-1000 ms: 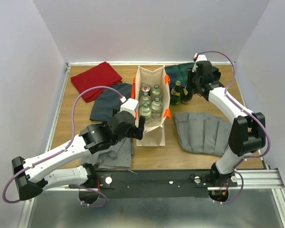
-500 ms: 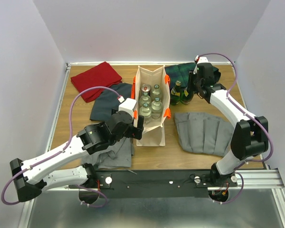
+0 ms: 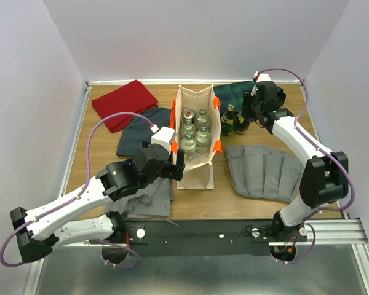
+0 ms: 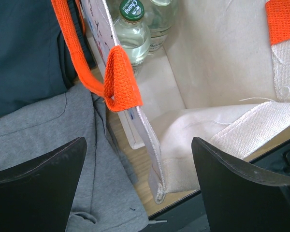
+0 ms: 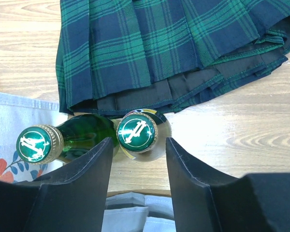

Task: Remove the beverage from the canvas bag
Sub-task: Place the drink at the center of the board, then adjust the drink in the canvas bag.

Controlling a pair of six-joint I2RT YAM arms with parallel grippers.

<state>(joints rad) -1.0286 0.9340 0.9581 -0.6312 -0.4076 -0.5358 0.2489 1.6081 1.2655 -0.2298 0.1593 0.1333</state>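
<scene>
The canvas bag [image 3: 194,138] stands open at the centre of the overhead view, its orange handles [image 4: 117,79] on the long sides. Inside it sit several clear bottles [image 3: 195,136] with green caps and a red-topped can [image 3: 188,115] at the far end. The left gripper [image 4: 137,186] hovers over the bag's near left rim with its jaws spread wide, grasping nothing; a grey garment [image 4: 48,145] lies beneath it. At the upper right, the right gripper [image 5: 137,164] sits over two green bottles [image 3: 234,121] standing outside the bag, just beside a plaid tartan cloth [image 5: 159,43]. Its jaws flank one green cap [image 5: 137,131] with a narrow gap on each side, apparently released, though contact is hard to judge.
</scene>
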